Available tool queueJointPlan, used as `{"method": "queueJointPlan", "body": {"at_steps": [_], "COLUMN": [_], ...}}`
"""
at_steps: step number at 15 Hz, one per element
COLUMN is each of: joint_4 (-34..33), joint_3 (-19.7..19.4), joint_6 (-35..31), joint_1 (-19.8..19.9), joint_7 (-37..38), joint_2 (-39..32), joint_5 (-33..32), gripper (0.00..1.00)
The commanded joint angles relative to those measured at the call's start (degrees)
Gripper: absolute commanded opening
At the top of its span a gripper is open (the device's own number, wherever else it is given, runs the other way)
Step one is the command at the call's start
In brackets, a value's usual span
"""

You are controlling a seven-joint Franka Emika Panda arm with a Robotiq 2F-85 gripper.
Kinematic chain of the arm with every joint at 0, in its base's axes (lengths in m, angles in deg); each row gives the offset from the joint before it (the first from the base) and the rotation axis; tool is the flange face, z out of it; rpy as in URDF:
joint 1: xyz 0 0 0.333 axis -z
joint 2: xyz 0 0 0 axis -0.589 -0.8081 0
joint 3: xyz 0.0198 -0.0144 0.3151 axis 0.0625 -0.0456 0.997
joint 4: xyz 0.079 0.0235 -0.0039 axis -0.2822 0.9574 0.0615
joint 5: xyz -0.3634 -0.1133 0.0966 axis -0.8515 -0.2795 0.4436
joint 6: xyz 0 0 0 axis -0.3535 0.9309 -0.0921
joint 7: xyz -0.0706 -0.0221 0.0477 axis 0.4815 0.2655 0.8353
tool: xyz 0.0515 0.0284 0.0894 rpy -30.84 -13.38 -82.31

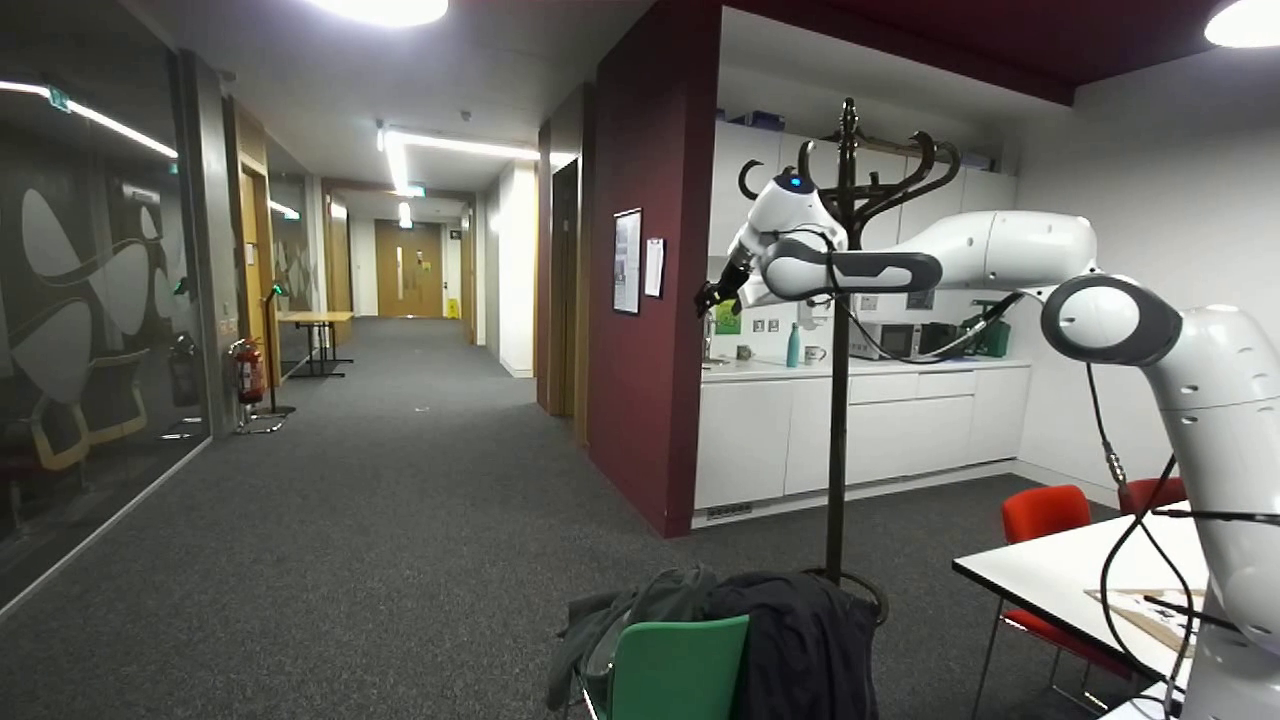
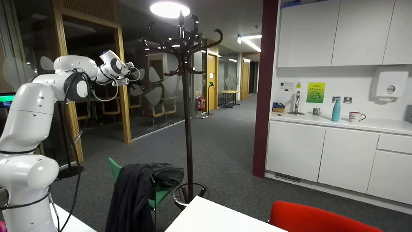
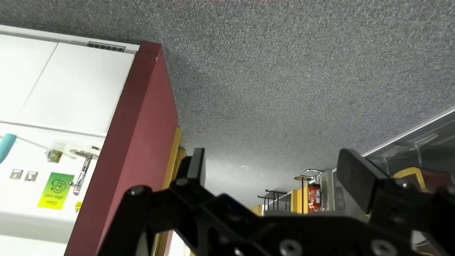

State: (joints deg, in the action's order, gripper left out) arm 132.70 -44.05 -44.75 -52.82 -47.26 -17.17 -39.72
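In an exterior view, locate coat stand [image 2: 186, 109] behind table [image 2: 222, 217], with chair [image 2: 163, 194] to left and garments [image 2: 130, 193] on chair. On counter [image 2: 383, 125] at right, find, left to right: tap [image 2: 296, 103], bottle [image 2: 336, 111], mug [image 2: 354, 117]. On wall [image 2: 351, 80] above, note sign [image 2: 316, 92] and dispenser [image 2: 390, 83].

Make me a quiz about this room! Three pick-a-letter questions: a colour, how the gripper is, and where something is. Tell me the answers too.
1. What colour is the bottle on the counter?
A) red
B) turquoise
C) black

2. How is the gripper?
A) open and empty
B) shut
C) holding the bottle

3. Where are the dark clothes?
A) on the counter
B) in the gripper
C) on the green chair

Answers:
1 B: both exterior views show its turquoise side.
2 A: the wrist view shows its fingers wide apart with nothing held between them.
3 C: both exterior views show them draped over that chair.
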Motion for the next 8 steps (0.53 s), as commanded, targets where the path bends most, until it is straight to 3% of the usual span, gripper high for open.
{"method": "queueJointPlan", "body": {"at_steps": [1,4,8], "joint_4": [-3.37,-5.37,-8.85], "joint_3": [-1.22,-1.18,-0.20], "joint_6": [2.36,5.84,16.29], "joint_1": [-2.39,-4.06,-5.91], "joint_7": [3.68,7.89,11.90], "joint_2": [0.69,2.02,3.50], "joint_5": [-4.83,-7.55,-5.58], "gripper": [1.00,1.00,1.00]}}
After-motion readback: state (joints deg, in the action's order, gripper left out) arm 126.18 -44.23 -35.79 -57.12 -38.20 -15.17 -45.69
